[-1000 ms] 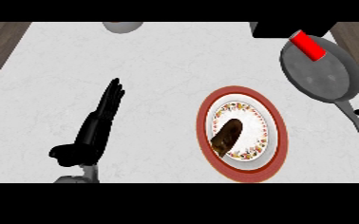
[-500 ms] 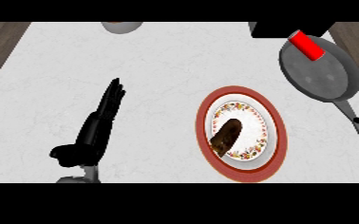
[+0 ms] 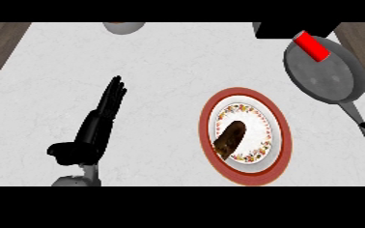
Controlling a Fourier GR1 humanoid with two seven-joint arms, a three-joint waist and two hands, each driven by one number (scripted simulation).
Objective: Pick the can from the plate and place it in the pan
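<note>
Can point(image 3: 311, 45) sits red at the pan's point(image 3: 335, 84) rim at 11 o'clock, a black box-like block above it; left hand point(image 3: 96, 125) rests open at 8 o'clock; releasing looks done.

White, faintly grey-veined counter point(image 3: 178, 77), with brown wood-grain strips at both upper corners. Red-rimmed plate point(image 3: 279, 125) with a white centre, ringed by a small flowery band in orange, yellow and green. Dark brown, nearly black oblong thing point(image 3: 231, 139) on the plate's white middle. Dull grey pan point(image 3: 324, 75), slightly speckled inside, with a darker grey rim and a grey handle. Bright red can point(image 3: 311, 46) at the pan's upper rim, under a flat black block point(image 3: 292, 29). Glossy black left hand point(image 3: 98, 123), with a pale grey forearm below. Pale grey rounded object point(image 3: 123, 27) at the counter's top edge.
</note>
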